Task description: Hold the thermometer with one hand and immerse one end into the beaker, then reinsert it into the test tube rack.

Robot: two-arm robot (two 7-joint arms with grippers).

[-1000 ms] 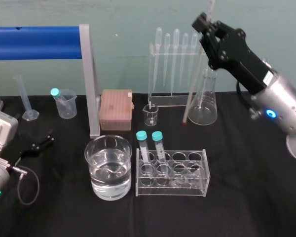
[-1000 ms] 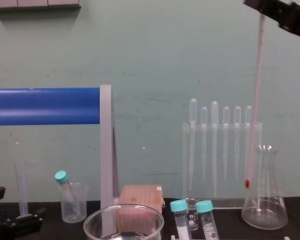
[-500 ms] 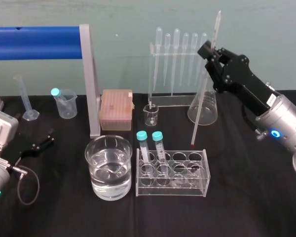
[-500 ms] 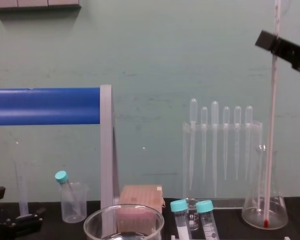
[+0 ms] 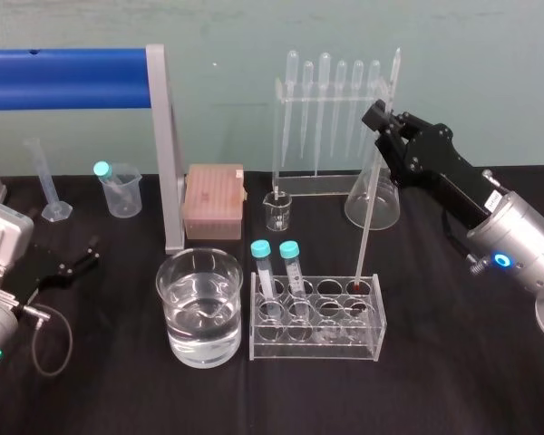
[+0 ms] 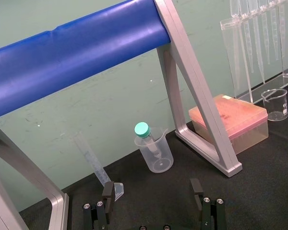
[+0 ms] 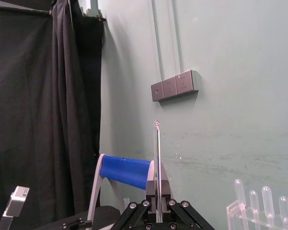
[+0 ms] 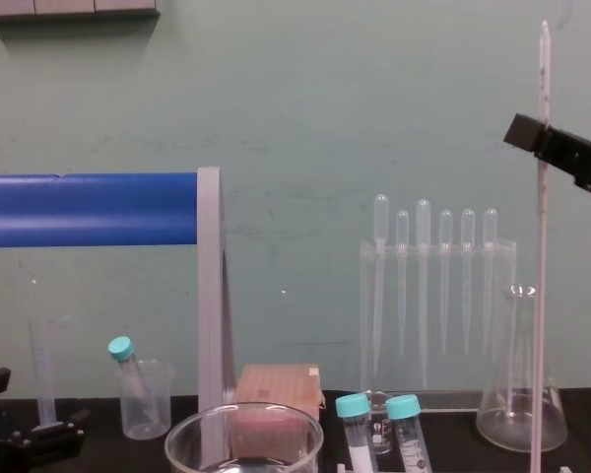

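Lowered thermometer [image 5: 367, 227], pinched by right hand [image 5: 381, 120], now tips into rack [image 5: 344, 346].

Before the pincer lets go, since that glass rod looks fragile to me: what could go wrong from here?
1. The thermometer stands tall, red tip at a rear hole of the rack; pushed down off-line, it could snap.
2. The right pincer grips it high, so on release it may tip toward the conical flask.
Left pincer lies parked at left.

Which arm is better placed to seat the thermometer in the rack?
Right. The right gripper holds the thermometer, tip at the test tube rack; the left gripper rests far left.
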